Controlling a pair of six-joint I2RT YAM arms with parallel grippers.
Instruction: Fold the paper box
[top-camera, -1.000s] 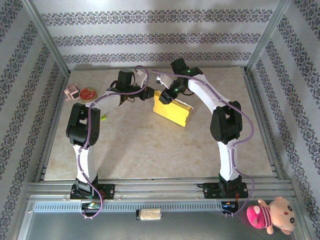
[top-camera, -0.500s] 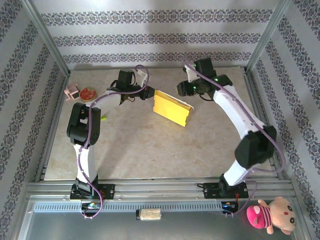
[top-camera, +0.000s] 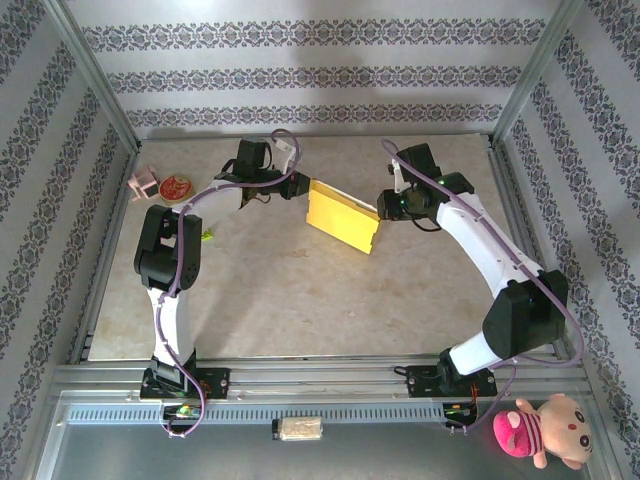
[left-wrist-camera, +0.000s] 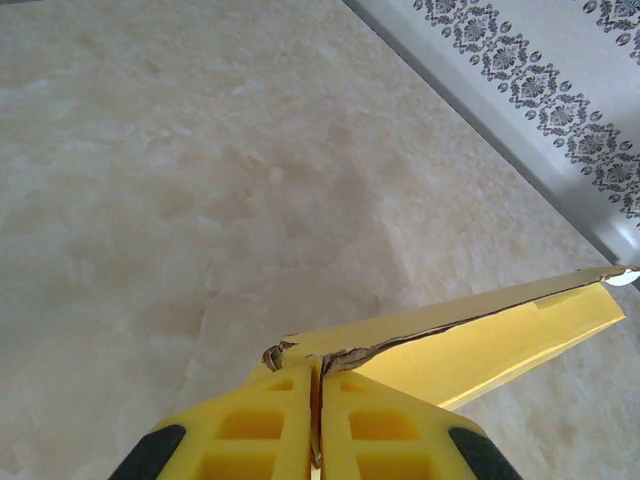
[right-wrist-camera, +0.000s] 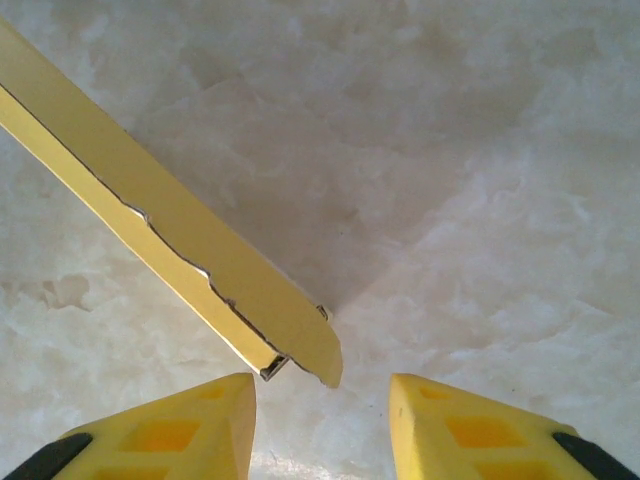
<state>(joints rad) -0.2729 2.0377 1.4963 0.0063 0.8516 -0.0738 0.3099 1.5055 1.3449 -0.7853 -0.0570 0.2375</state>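
Pinching the left corner of the flat, rectangular, yellow cardboard paper box (top-camera: 343, 220), the left gripper (top-camera: 303, 186) is clenched tight, its jaws pressed together on the frayed cardboard edge in the left wrist view. The box sits over the back middle of the beige marbled table (top-camera: 300, 300), between the two grippers. The right gripper (top-camera: 385, 207) is at the box's right corner with jaws apart, grasping nothing; from the right wrist, that corner points into the gap, touching neither side.
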